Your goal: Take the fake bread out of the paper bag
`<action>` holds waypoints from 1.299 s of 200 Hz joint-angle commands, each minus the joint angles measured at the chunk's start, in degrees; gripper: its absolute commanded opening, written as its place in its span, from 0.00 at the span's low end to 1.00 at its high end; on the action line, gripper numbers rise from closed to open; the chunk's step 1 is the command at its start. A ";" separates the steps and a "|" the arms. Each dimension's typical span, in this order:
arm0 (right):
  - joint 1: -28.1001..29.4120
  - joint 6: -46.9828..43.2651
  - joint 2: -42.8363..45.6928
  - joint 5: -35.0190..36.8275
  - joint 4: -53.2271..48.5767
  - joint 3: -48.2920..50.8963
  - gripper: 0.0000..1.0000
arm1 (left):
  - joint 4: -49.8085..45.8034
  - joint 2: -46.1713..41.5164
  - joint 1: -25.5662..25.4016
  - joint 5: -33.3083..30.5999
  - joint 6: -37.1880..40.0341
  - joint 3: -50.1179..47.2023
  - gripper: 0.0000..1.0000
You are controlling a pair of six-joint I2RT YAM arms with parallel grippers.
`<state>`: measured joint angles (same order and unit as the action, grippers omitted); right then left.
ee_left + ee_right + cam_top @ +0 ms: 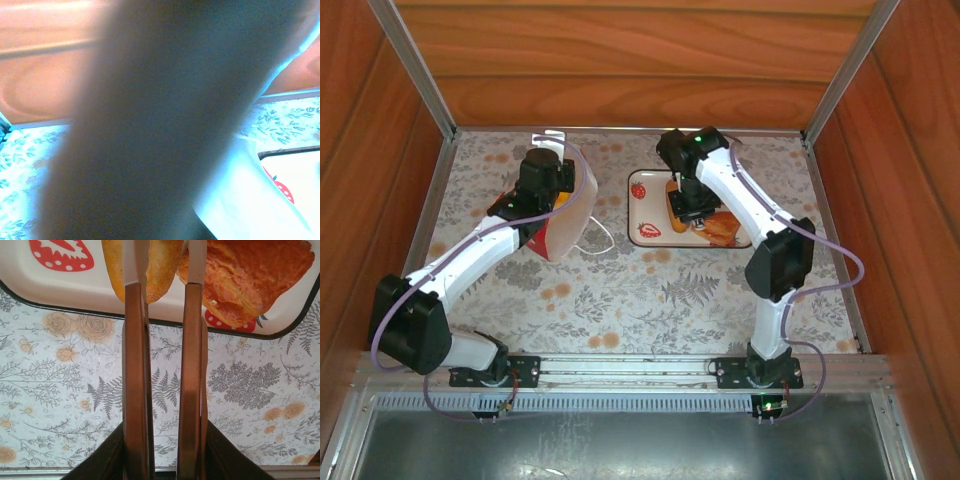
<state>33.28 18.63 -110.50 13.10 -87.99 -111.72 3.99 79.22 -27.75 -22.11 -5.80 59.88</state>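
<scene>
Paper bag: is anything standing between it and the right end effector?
Nothing visible does. The right end effector hangs over the tray; between it and the paper bag lie only flat tablecloth and the bag's cord handle.

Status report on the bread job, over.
Left claw shut on paper bag. Right claw slightly open over tray, by roll and croissant. Nothing seen in the way.

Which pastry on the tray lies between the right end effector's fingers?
The yellow grainy roll: it shows between the fingers of the right end effector, whereas the flaky orange croissant lies outside them.
</scene>
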 commanded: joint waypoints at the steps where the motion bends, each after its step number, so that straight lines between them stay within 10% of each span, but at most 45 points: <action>1: -0.45 1.06 3.25 -1.79 1.26 1.74 0.34 | 0.33 -0.17 0.46 0.16 0.62 1.72 0.00; 260: 0.59 2.82 -6.18 9.28 -0.91 -2.23 0.21 | 0.41 1.15 0.46 0.97 -0.79 2.40 0.00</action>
<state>33.04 20.32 -115.87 20.88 -87.05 -111.81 3.92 79.55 -27.75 -21.91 -5.87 60.16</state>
